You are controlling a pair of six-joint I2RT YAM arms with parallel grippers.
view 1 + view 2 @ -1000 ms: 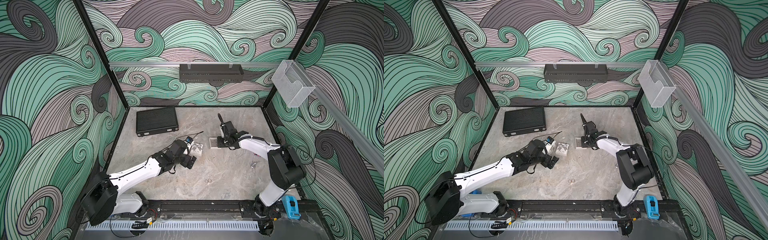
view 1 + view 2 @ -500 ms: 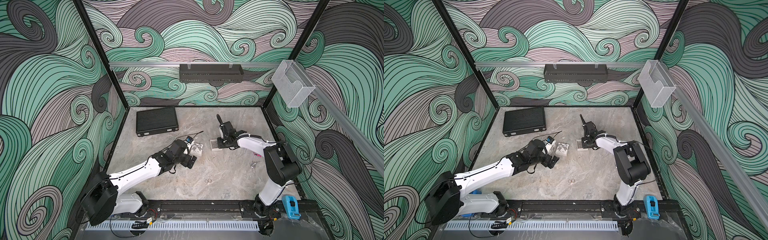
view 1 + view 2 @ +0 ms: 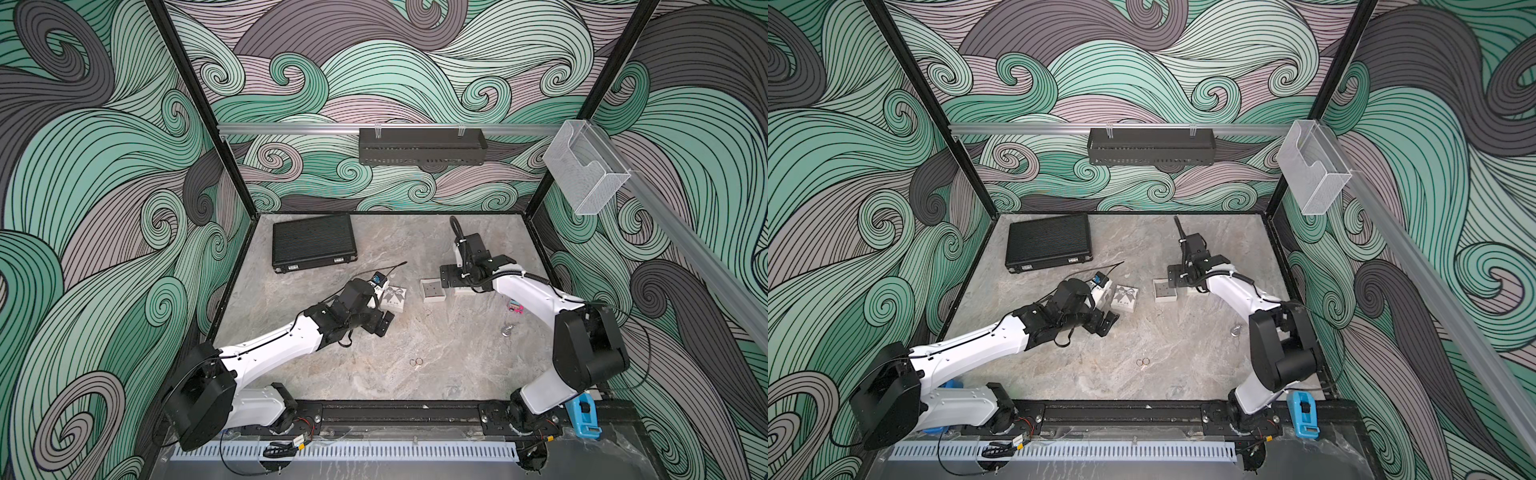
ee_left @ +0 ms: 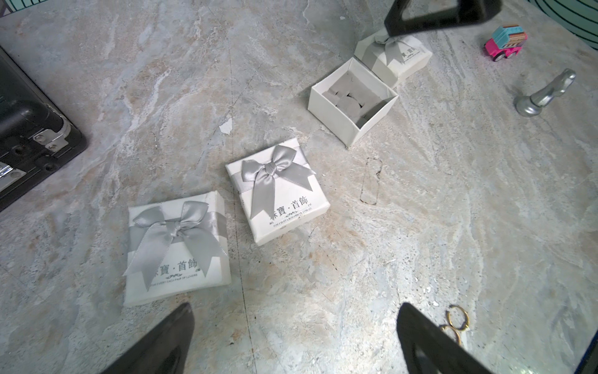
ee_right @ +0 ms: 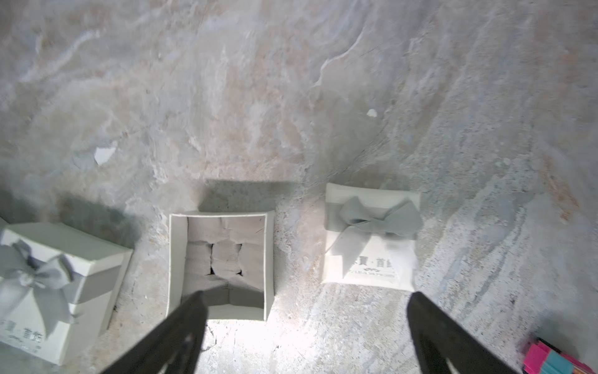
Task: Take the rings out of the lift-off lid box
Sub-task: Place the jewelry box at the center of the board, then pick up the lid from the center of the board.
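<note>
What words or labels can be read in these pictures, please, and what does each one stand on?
"寶·首飾", with a covered character before it: end box.
"FOR EVERY EACH PAIR OF LOVERS": small print below that, on the same box.
"寶·首飾": middle box; its small print is too blurred to read.
"寶·首", partly hidden: lid.
Nothing else is readable.

Marble table (image 3: 457, 382): boxes (image 4: 277, 191), rings (image 3: 417, 362), case (image 3: 313, 245), toy (image 3: 514, 307).
</note>
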